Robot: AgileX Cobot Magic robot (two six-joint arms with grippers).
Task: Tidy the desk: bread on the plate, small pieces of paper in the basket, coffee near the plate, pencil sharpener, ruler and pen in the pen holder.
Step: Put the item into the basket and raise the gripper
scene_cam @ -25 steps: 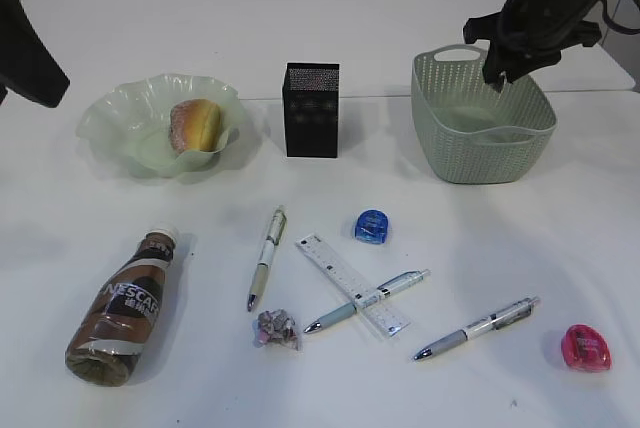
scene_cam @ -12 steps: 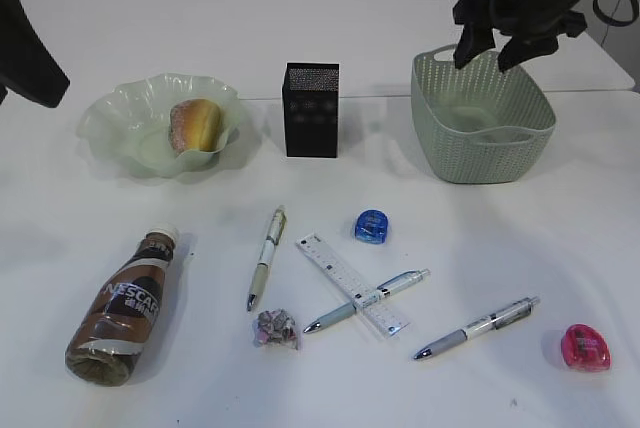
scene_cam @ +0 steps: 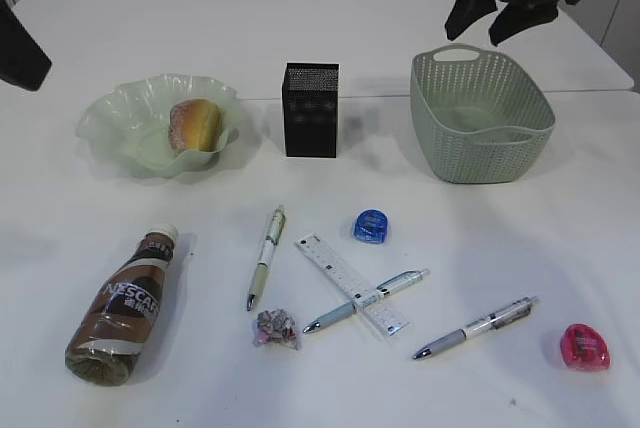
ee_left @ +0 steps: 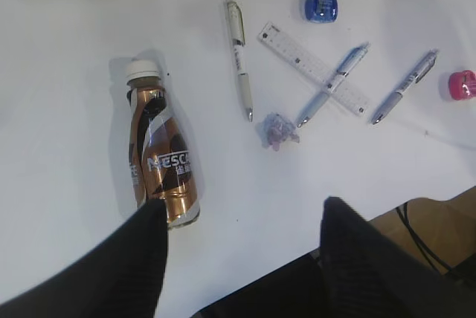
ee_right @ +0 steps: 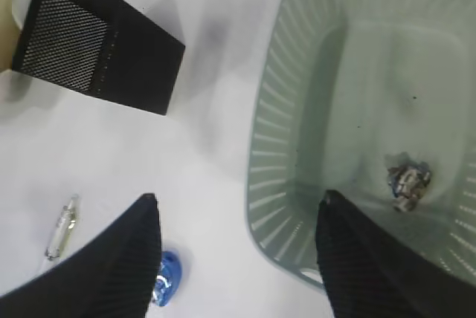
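Observation:
My right gripper hangs open and empty above the basket's far-left rim. One crumpled piece of paper lies on the basket floor; another paper ball lies on the desk. The bread sits in the plate. The coffee lies on its side at front left. My left gripper hovers open high over the coffee. A ruler, three pens and blue and pink sharpeners lie in front of the pen holder.
One pen lies across the ruler, and another is near the pink sharpener. The left arm shows at the left edge. The desk's front edge runs just under the left gripper.
The right gripper opened over the basket, dropped the paper into it, then rose and drew back. The left arm shifted slightly up and left.

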